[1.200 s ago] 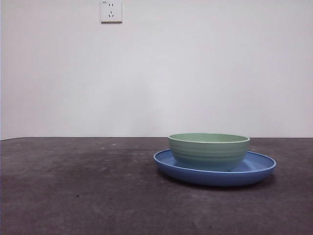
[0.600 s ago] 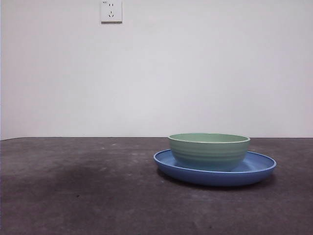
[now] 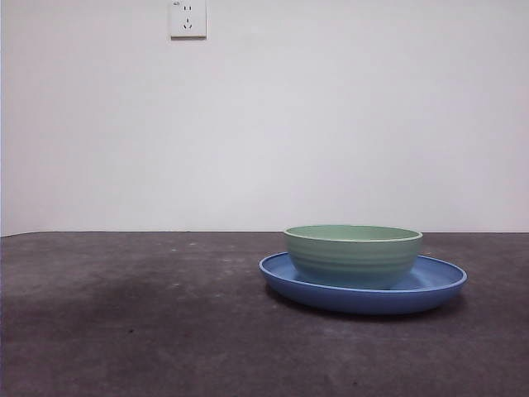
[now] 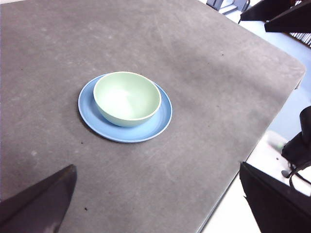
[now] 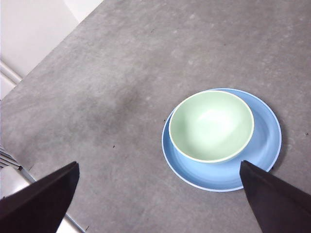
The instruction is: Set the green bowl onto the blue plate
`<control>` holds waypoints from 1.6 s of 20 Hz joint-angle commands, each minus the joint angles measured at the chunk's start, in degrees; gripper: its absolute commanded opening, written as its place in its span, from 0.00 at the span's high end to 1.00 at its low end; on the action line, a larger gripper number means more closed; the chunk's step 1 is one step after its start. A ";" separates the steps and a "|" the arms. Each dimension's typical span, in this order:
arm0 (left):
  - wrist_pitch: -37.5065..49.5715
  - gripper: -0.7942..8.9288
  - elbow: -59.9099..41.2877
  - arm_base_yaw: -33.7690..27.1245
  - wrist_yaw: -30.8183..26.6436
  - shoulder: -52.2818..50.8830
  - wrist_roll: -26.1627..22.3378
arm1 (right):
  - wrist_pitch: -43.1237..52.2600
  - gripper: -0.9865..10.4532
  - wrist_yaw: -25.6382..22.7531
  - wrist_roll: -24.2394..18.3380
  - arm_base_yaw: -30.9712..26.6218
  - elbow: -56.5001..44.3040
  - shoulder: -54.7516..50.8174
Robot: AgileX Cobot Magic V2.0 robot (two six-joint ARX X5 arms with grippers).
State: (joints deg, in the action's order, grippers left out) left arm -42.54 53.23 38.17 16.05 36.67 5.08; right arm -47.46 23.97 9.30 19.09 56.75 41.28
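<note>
The green bowl (image 3: 353, 255) stands upright on the blue plate (image 3: 442, 285), right of the middle of the dark table in the front view. The bowl (image 4: 127, 97) sits off-centre on the plate (image 4: 155, 123) in the left wrist view, and likewise the bowl (image 5: 211, 125) on the plate (image 5: 269, 141) in the right wrist view. My left gripper (image 4: 158, 204) is open and empty, high above the table and well away from the bowl. My right gripper (image 5: 160, 199) is open and empty, also high above. Neither gripper shows in the front view.
The grey table (image 3: 124, 314) ends in a rounded corner (image 4: 296, 68) in the left wrist view and an edge (image 5: 29, 165) in the right wrist view. A white wall with a socket (image 3: 188, 18) stands behind. Dark equipment (image 4: 277, 12) lies beyond the table.
</note>
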 commanded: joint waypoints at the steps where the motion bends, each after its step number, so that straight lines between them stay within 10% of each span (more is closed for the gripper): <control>1: 0.31 0.34 0.42 0.52 0.11 0.11 0.52 | -1.01 0.38 -0.11 1.57 0.22 1.01 0.85; 7: 0.37 0.34 0.42 0.52 0.11 -0.02 0.52 | -5.90 0.38 -6.34 4.81 -2.23 1.01 5.84; 19: 0.39 0.34 0.42 0.52 0.13 -0.02 0.52 | -1.62 0.38 -2.69 -0.48 -11.45 1.01 23.47; 32: 0.20 0.34 0.42 0.52 0.13 -0.02 0.55 | 12.37 0.63 -2.29 -1.20 -11.85 1.01 47.34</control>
State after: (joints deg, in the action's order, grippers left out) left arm -42.68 53.23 38.17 16.05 36.40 5.48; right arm -35.46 21.43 8.78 7.16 56.77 87.68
